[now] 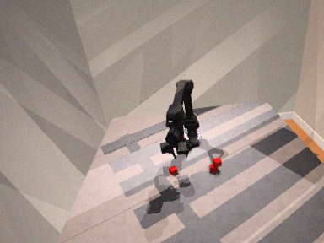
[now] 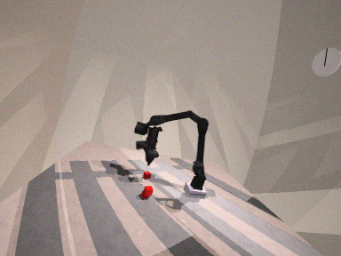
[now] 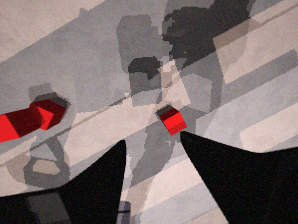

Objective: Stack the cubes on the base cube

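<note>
The loose red cube (image 1: pixel 173 170) (image 2: pixel 146 175) (image 3: pixel 173 122) lies by itself on the floor-like surface. The red base cube (image 1: pixel 213 169) (image 3: pixel 46 118) stands apart from it, with the other red cube (image 1: pixel 217 161) (image 3: pixel 7 129) on top, shifted to one side of its top. In the exterior view these two overlap into one red shape, so their offset is hard to tell there. My gripper (image 2: pixel 149 164) (image 3: pixel 153 139) is open and empty, pointing down above the single loose cube. In the wrist view that cube shows ahead of the fingertips, close to the right one.
The arm's pale base (image 2: pixel 195 189) stands behind the cubes in the top view and to their right in the exterior view. The stacked pair is a raised obstacle to one side of the gripper. Dark arm shadows and stripes cross the surface.
</note>
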